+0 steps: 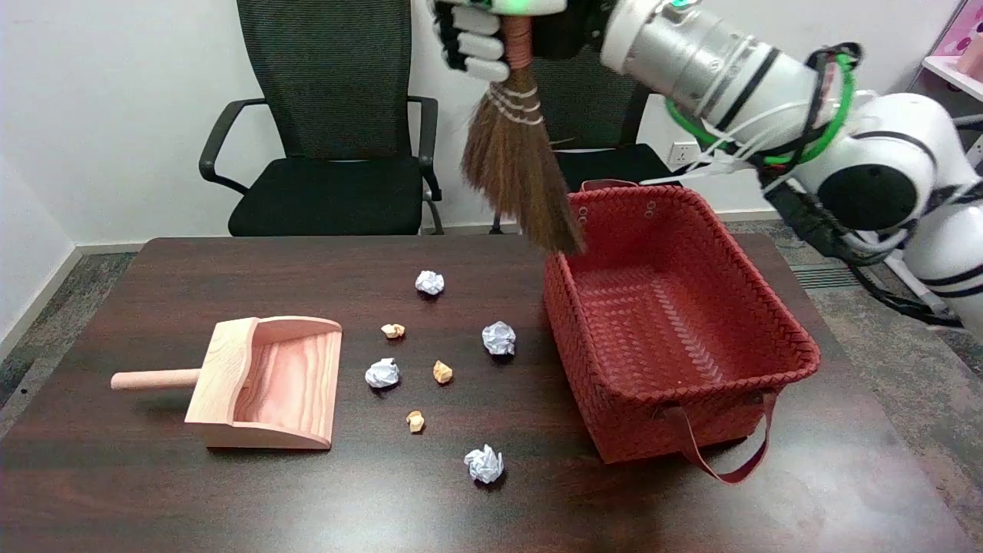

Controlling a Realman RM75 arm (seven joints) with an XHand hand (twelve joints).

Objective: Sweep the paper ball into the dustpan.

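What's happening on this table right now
The robot's right hand holds a small brown broom in the air above the table, its bristles by the back corner of the empty red basket. White paper balls and smaller tan scraps lie untouched beside the empty wooden dustpan.

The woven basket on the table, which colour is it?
Red: the woven basket and its strap handles, seen clearly in the head view.

Red basket (676, 322) walls off the table's right side. Bare tabletop (153, 491) lies open nearer the camera, scattered paper balls (499, 338) between basket and dustpan (269, 384).
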